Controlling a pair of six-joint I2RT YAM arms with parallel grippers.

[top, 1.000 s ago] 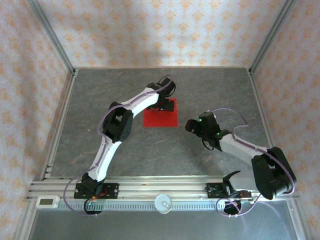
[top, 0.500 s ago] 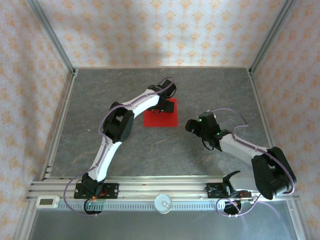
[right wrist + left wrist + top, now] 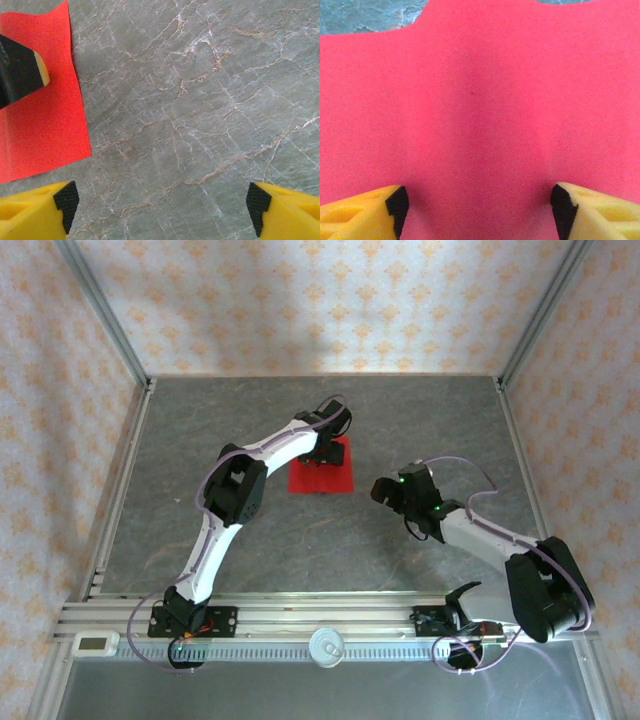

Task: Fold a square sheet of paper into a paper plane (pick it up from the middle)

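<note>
Since the earlier frame, we find the left arm barely shifted over the sheet and the right arm unmoved. Nearest, the right gripper [image 3: 162,207] stands wide open and empty above the bare table [image 3: 210,100], just beside the sheet's edge. Farther out, mid-table, the left gripper [image 3: 477,207] rests its parted fingers on the square sheet of paper [image 3: 480,100], clasping nothing yet. We judge the pinch should close slowly at the centre, gathering a single ridge. The sheet is matte red and lies flat, softly humped between the fingers.
</note>
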